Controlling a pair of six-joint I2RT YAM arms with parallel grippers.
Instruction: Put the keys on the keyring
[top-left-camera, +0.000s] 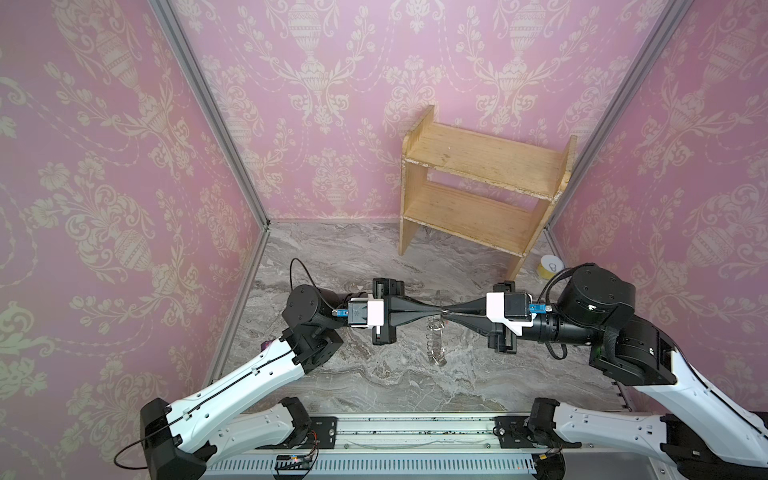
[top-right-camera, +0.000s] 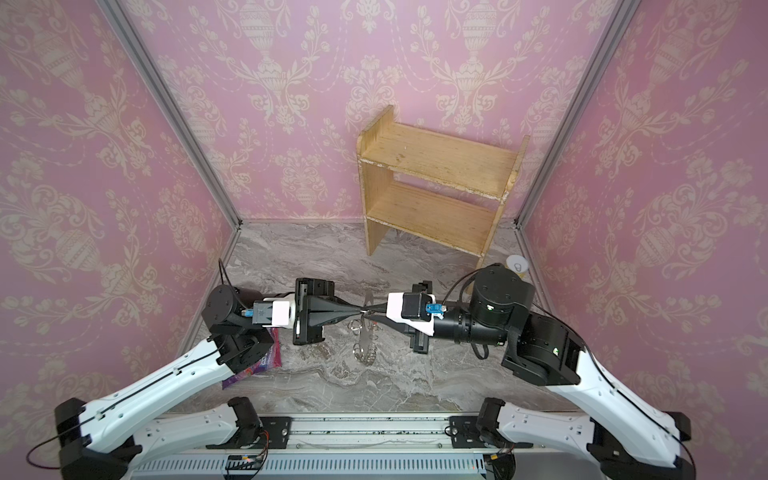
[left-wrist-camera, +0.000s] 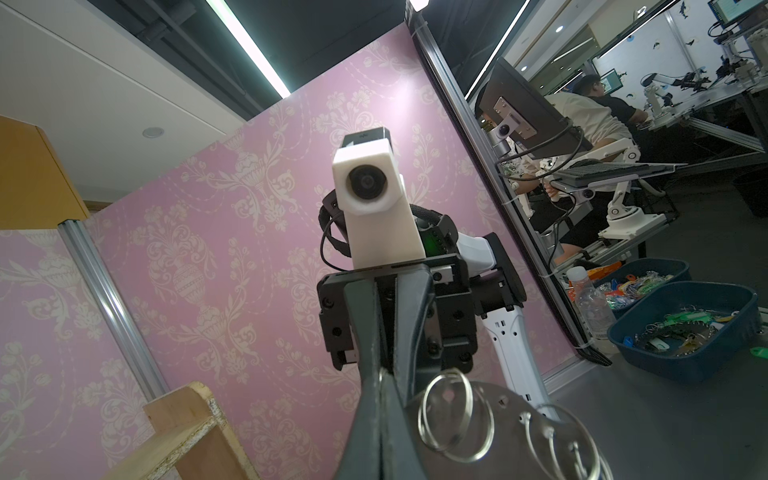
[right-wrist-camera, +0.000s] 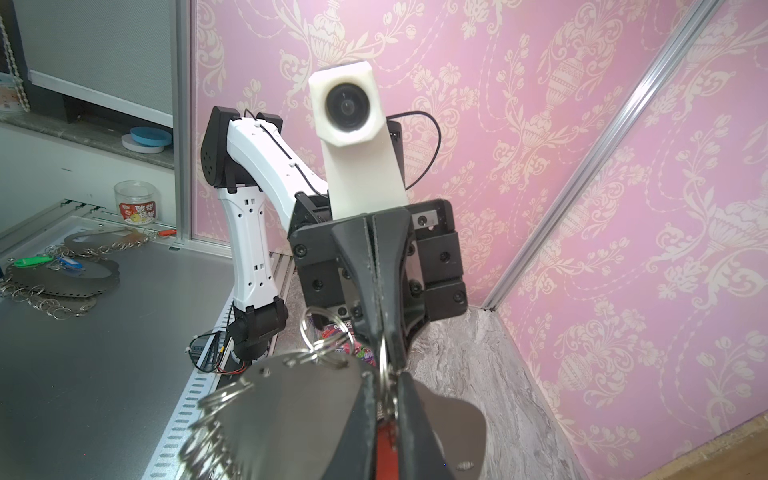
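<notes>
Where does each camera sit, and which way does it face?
Both top views: overhead, looking down on table, shelf, both arms.
Left wrist: on the left arm, looking along the left gripper at the right arm.
Right wrist: on the right arm, looking past the right gripper at the left arm.
Shared: both wrist views show the keyring.

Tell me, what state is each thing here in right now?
left gripper: shut on one split ring of the keyring
right gripper: shut on the keys, by the red tag
keyring: held up in the air, tilted
keys: pinched; threaded or not, cannot tell
yellow can: upright, lid on
shelf: upright, empty
snack packet: lying flat on the table
</notes>
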